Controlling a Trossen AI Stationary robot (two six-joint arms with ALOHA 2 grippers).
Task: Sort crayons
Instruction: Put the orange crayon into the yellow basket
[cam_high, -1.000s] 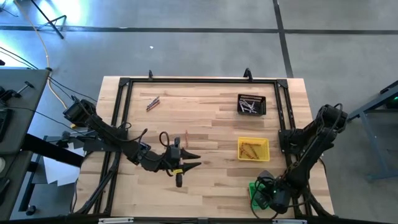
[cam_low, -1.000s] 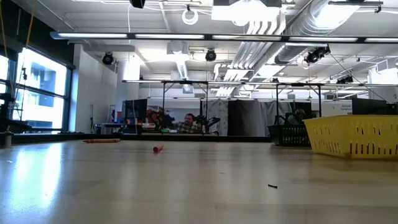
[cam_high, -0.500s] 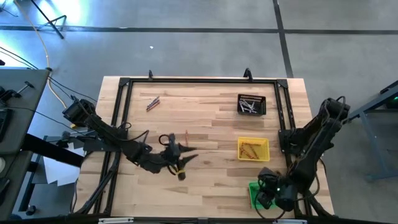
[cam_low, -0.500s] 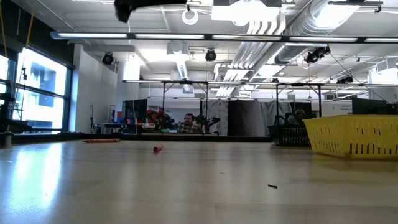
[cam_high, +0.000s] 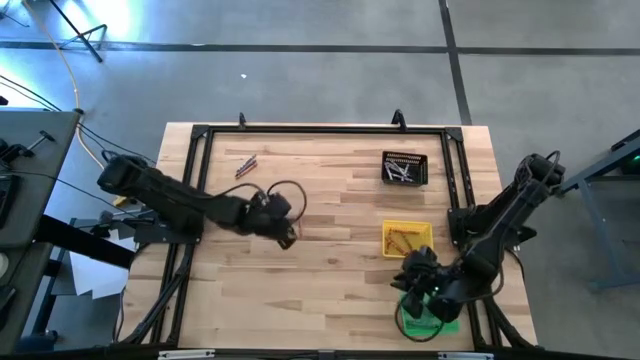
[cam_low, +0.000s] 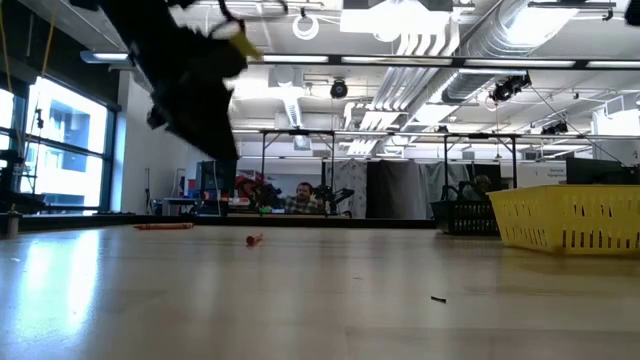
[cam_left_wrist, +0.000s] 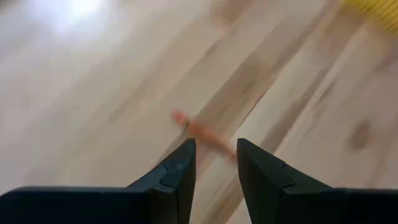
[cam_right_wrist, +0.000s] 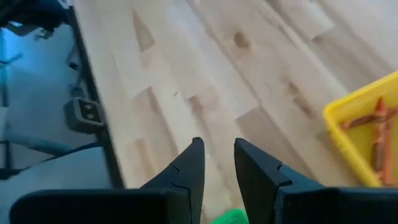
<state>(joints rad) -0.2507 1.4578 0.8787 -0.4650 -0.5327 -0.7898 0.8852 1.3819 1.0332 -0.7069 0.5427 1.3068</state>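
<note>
One orange-red crayon (cam_left_wrist: 202, 129) lies flat on the wooden table, just beyond the fingertips of my left gripper (cam_left_wrist: 214, 152). That gripper is open, slants down at the crayon and touches nothing. In the high view the same crayon (cam_high: 299, 224) shows beside my left gripper (cam_high: 287, 235). Two more crayons (cam_high: 245, 166) lie at the far left of the table. My right gripper (cam_right_wrist: 217, 155) is open and holds nothing; it hangs above the table between the yellow tray (cam_high: 407, 238) and the green tray (cam_high: 428, 322).
The yellow tray (cam_right_wrist: 364, 134) holds orange-red crayons. A black tray (cam_high: 404, 168) with grey crayons stands at the far right. A black frame (cam_high: 320, 130) runs along the table's edges. Bare wood lies in the middle of the table.
My left gripper has gone from the table's near middle toward the far edge, to the orange-red crayon. It has sunk and tipped its fingers down, and now shows in the low view. My right gripper has risen from over the green tray and gone toward the yellow tray.
</note>
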